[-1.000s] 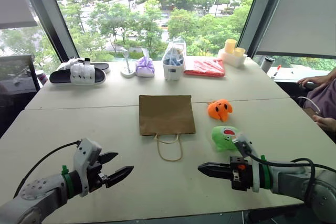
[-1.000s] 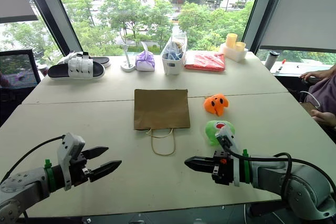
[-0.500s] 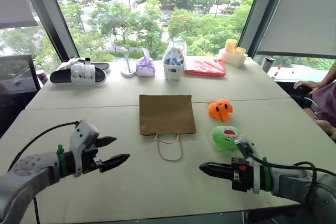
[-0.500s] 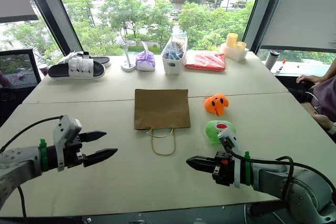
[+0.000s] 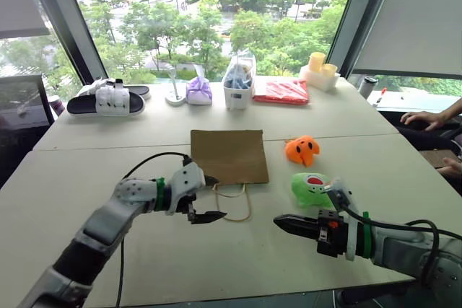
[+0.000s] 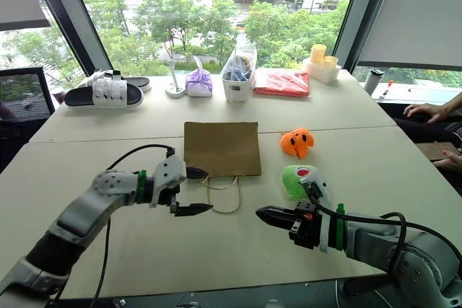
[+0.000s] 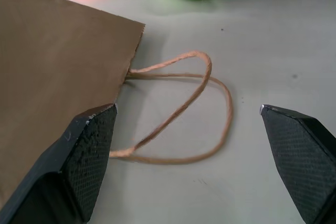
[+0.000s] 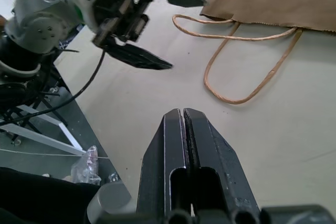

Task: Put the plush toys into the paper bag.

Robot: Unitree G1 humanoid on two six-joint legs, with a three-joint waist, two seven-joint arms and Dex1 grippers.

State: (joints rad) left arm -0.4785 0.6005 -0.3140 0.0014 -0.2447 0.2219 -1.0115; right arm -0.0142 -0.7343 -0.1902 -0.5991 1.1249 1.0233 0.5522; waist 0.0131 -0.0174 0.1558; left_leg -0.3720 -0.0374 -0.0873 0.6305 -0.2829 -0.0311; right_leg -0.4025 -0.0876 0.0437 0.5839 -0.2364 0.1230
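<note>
Head views. Left pincer: fingers spread wide, empty, over the table at the near left corner of the paper bag. One finger is above the bag's edge, the other beside the bag's loop handles. Bag: flat, just beyond this pincer, handles toward the robot. Right pincer: fingers pressed together, empty, low over the table. Green toy: just beyond the right pincer and slightly to its right. Orange toy: farther beyond, right of the bag. Both toys lie on the table, outside the bag. Far edge: black-and-white slippers, purple bundle, clear bag of items, red packet.

Left wrist view. Loop handles lie on the table between the two spread fingers; bag corner next to one finger; both toys beyond.

Right wrist view. Closed fingers point across bare table toward the handles; the open left pincer sits beyond, at the bag's corner.
</note>
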